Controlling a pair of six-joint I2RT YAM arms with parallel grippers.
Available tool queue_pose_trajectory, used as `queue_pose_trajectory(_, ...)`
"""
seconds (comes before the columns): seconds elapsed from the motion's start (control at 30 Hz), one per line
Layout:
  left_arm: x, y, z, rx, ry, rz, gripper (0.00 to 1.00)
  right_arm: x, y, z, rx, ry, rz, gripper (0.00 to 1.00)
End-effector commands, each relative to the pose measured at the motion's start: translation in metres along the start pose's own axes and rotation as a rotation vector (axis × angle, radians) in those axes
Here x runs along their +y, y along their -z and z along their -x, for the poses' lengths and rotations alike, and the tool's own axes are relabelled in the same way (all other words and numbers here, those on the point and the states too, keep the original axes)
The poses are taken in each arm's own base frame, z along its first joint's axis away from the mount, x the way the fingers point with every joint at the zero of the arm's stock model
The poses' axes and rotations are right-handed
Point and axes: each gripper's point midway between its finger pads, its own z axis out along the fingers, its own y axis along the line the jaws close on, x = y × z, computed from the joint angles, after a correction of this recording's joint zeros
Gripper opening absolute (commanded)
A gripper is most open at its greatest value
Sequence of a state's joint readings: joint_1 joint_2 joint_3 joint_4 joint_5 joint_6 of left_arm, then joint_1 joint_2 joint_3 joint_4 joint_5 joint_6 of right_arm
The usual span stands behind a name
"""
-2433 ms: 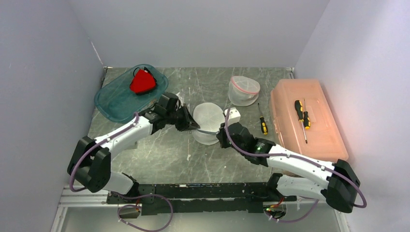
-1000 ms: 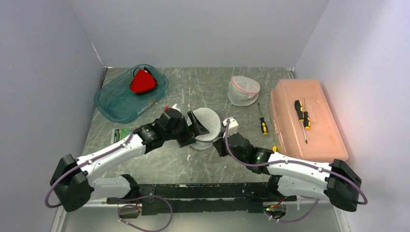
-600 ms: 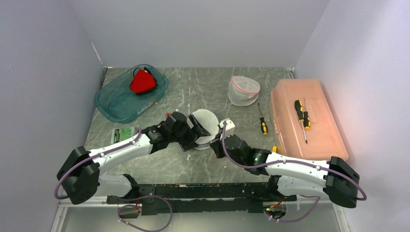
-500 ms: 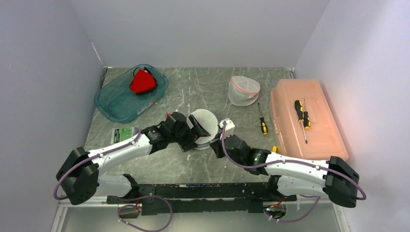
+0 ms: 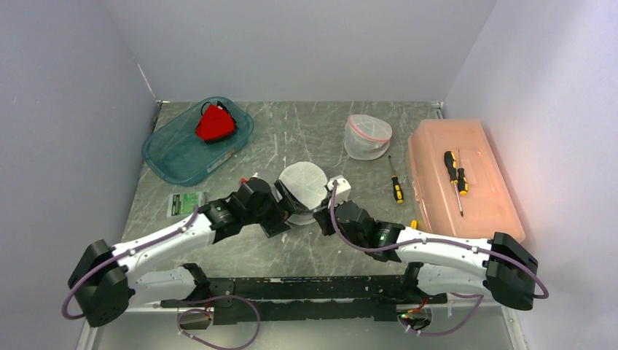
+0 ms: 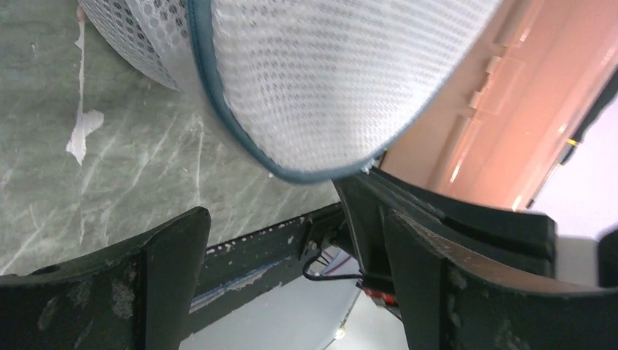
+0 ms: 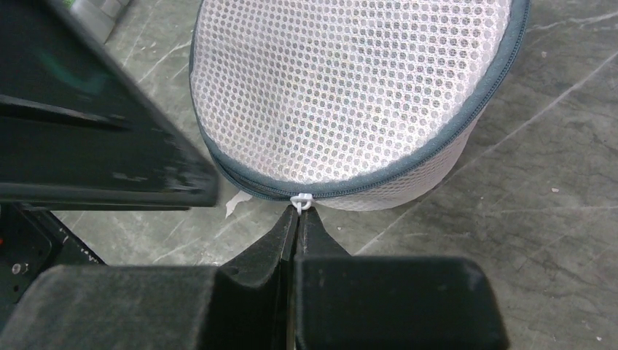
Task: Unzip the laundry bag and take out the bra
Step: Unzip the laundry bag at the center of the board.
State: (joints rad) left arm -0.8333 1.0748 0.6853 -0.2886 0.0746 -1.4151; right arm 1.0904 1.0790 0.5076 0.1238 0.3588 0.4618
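Compared with one second ago, the left end effector has drawn back toward the near edge, and the laundry bag now shows its round mesh face. Print on the green packet lying on the worktop is too small to read. Left end effector: jaws fully spread, holding nothing, with the bag just ahead of the fingertips. Right end effector: jaws closed, pinching the white zipper pull on the grey zipper band. The bag stands mid-worktop between both end effectors, tilted.
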Motion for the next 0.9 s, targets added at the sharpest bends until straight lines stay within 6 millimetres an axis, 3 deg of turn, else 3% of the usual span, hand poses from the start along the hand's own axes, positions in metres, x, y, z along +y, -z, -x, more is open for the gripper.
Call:
queue_pose_trajectory(0.0,-0.022,-0.021,0.003,0.0,-0.015,-0.039,0.93,0.022,-0.002,0.027,-0.065,-0.016,0.069,0.0)
queue_pose_trajectory(0.13,-0.035,-0.034,0.013,-0.026,-0.032,-0.065,0.85,0.025,-0.001,0.025,-0.055,-0.011,0.084,0.0)
queue_pose_trajectory(0.27,-0.039,-0.043,0.018,-0.021,-0.032,-0.074,0.68,0.025,0.001,0.02,-0.043,-0.006,0.088,0.0)
queue_pose_trajectory(0.47,-0.032,-0.038,0.039,-0.054,-0.023,-0.095,0.25,0.011,0.006,0.014,-0.037,-0.005,0.041,0.0)
queue_pose_trajectory(0.53,-0.029,-0.034,0.047,-0.059,-0.025,-0.093,0.06,0.004,0.008,0.012,-0.034,-0.003,0.011,0.0)
queue_pose_trajectory(0.77,-0.024,-0.025,0.061,-0.017,-0.097,-0.099,0.03,-0.047,0.004,0.005,0.016,-0.069,-0.151,0.0)
queue_pose_trajectory(0.87,-0.03,-0.024,0.06,0.028,-0.178,-0.132,0.03,-0.052,0.007,0.012,-0.011,-0.073,-0.142,0.0)
